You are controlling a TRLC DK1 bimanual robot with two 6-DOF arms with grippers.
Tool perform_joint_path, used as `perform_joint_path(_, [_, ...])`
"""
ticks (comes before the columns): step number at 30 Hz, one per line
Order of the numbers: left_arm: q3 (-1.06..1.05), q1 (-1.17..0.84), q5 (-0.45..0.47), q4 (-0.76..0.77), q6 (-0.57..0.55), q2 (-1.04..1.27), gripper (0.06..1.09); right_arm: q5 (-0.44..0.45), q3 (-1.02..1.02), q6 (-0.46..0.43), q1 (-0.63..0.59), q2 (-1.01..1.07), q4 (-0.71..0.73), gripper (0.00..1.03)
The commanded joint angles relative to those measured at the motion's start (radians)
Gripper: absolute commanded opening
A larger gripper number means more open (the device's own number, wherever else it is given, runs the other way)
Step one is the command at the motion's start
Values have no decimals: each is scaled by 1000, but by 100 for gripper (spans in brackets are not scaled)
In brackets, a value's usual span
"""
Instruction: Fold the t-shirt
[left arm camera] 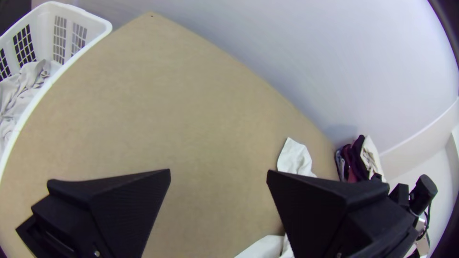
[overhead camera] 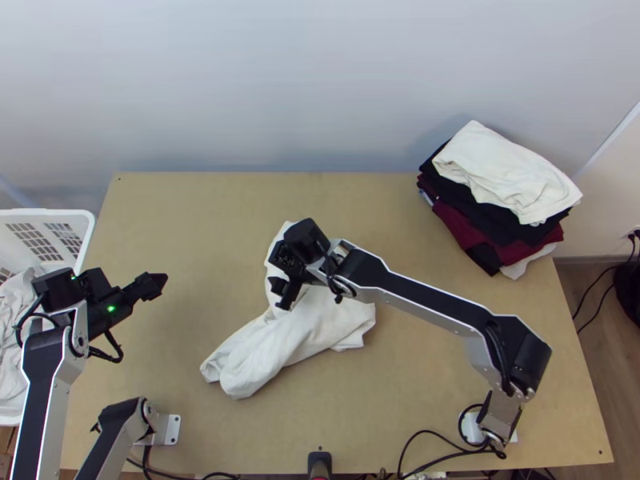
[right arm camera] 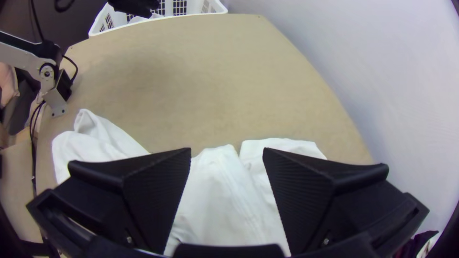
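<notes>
working from the near side of the bench point(overhead camera: 416, 416), the white t-shirt point(overhead camera: 272, 348) lies bunched and creased around the middle, one end trailing toward the near edge on the basket point(overhead camera: 50, 214) side. no deliberate fold can be made out (creases, in my judgement, do not count). the left tool point(left arm camera: 218, 174) stands wide and unloaded beside the basket, well apart from the garment. the right tool point(right arm camera: 227, 153) is poised over the shirt's farther part, also wide, with white cloth visible between its fingers but not pinched. assessment: early stage; spreading, squaring, every fold and stacking appear outstanding. at the far corner, a stack of folded garments point(overhead camera: 504, 188) suggests the finished standard.
</notes>
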Motion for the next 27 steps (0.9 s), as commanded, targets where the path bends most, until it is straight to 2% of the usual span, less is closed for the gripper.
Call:
perform_joint_path(1, [-27, 7, 8, 8, -20, -9, 104, 6, 35, -20, 5, 38, 6, 68])
perform_joint_path(15, [-35, 8, 8, 8, -16, -9, 104, 6, 44, -22, -5, 92, 6, 67])
perform_joint_path(16, [-35, 8, 8, 8, -16, -9, 104, 6, 43, -22, -5, 89, 5, 60])
perform_joint_path(17, [-36, 8, 8, 8, -14, -9, 104, 6, 43, -22, -5, 89, 6, 47])
perform_joint_path(18, [-36, 8, 8, 8, -14, -9, 104, 6, 40, -23, -5, 86, 6, 27])
perform_joint_path(19, [-36, 8, 8, 8, -14, -7, 104, 6, 36, -25, -5, 80, 6, 12])
perform_joint_path(21, [-36, 8, 8, 8, -16, -6, 104, 6, 24, -28, -7, 70, 5, 12])
perform_joint_path(25, [-41, 8, 8, 14, -17, -6, 104, 6, -10, -32, -12, 47, 6, 4])
perform_joint_path(27, [-42, 8, 8, 14, -19, -6, 104, 6, -17, -29, -18, 44, 12, 3])
